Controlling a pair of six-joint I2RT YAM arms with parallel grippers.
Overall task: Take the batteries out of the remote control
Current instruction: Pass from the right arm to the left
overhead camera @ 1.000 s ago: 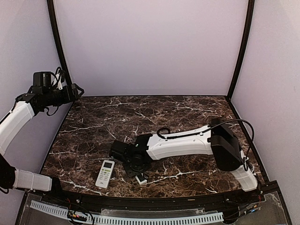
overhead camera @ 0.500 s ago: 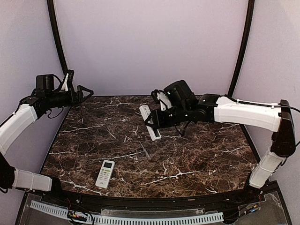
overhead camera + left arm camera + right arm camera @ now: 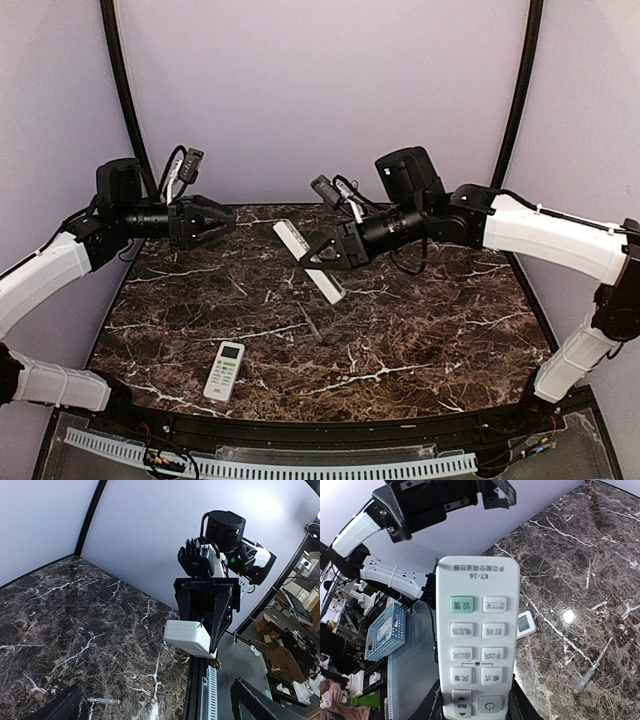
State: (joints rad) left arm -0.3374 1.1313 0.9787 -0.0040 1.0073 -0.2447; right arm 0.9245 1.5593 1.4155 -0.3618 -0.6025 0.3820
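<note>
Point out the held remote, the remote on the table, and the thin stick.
held remote (image 3: 477, 635): right wrist view, middle of button face.
remote on the table (image 3: 225, 370): top external view, body centre.
thin stick (image 3: 310, 323): top external view, mid-shaft.

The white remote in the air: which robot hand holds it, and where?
The right hand grips the white remote around its middle; the left hand is open and empty.

Bright, even lighting; wide-angle edge distortion

place: lab, probably | cues: walled booth; blue basket; cardboard boxes
</note>
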